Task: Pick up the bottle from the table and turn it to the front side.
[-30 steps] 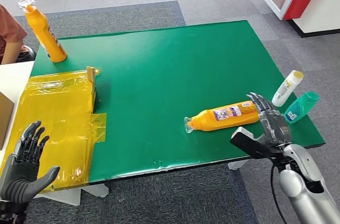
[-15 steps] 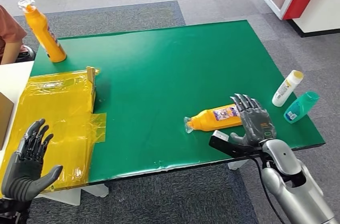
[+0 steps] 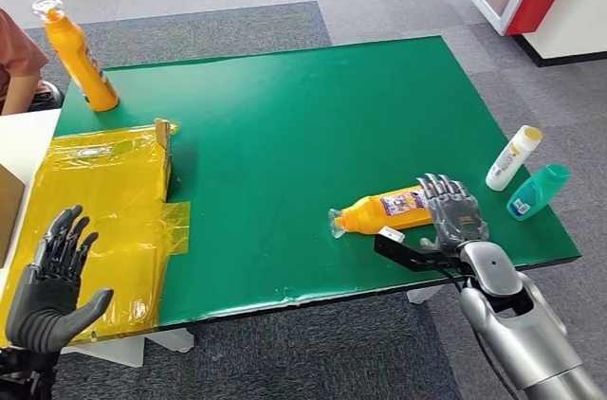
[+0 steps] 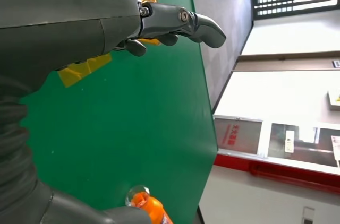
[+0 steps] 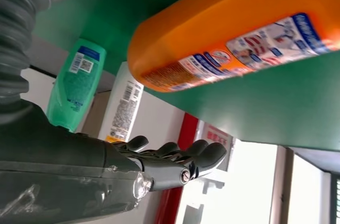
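Since the earlier frames, the right hand (image 3: 452,213) has been carried from beyond the base of the lying orange bottle (image 3: 383,211) toward nine o'clock and in over its base end, while the left hand (image 3: 53,281) has been lifted slightly.

At about seven o'clock in the head view, the left hand is being held up with its fingers spread and nothing in it, over the near edge of the yellow plastic sheet (image 3: 101,196). In the left wrist view, its fingers (image 4: 176,21) are being shown extended above the green table (image 4: 132,128).

At about five o'clock, the right hand is being laid over the base end of the lying orange bottle, fingers extended and apart; a closed grip is not being shown, and contact cannot be told for certain. The bottle is lying on its side on the green table (image 3: 286,125), neck pointing toward nine o'clock, label upward. In the right wrist view, the bottle's labelled body (image 5: 240,38) is being seen just beside the extended fingers (image 5: 180,160).

Farther toward three o'clock, a white bottle (image 3: 512,157) and a teal bottle (image 3: 538,190) are standing near the table's right edge.

At eleven o'clock, a second orange bottle (image 3: 77,55) is standing tilted at the far left corner, beside a person's sleeve (image 3: 18,54).
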